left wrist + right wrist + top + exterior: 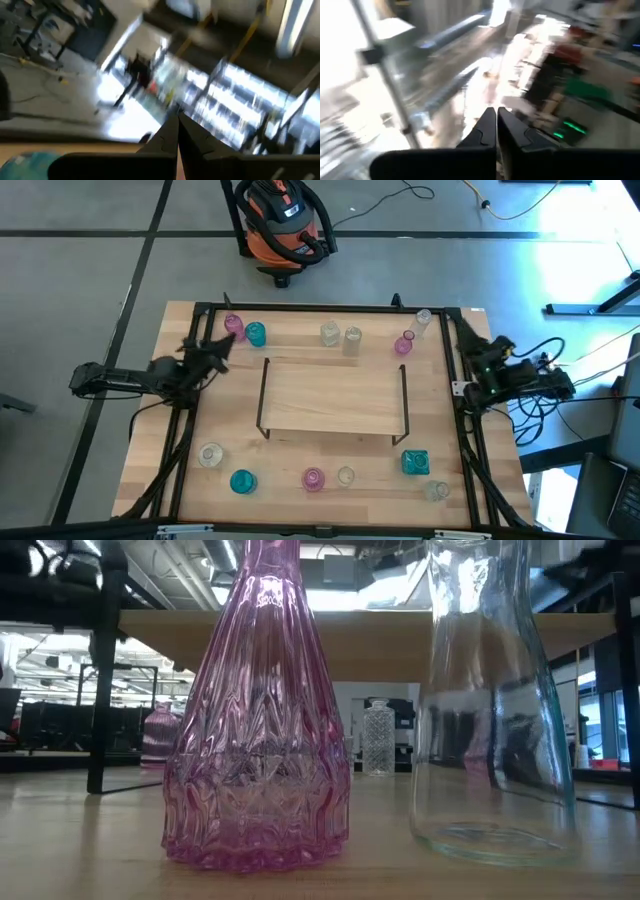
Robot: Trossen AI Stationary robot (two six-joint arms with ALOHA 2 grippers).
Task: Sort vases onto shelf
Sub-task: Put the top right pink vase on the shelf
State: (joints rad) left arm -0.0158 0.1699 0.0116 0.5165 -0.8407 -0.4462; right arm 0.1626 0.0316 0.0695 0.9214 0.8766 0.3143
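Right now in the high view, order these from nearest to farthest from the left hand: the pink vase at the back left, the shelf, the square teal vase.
From the left hand:
1. Pink vase, back left corner.
2. Shelf, table centre.
3. Square teal vase, front right.

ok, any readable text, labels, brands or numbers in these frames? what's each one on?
None can be read.
Shop vacuum on the floor beyond the table: a pale label patch on its black top, too small to read.
Vases, such as the pink vase and clear vase in the low view: no print seen.
Shelf: bare wood, no marking.
Both wrist views: too blurred for any text.
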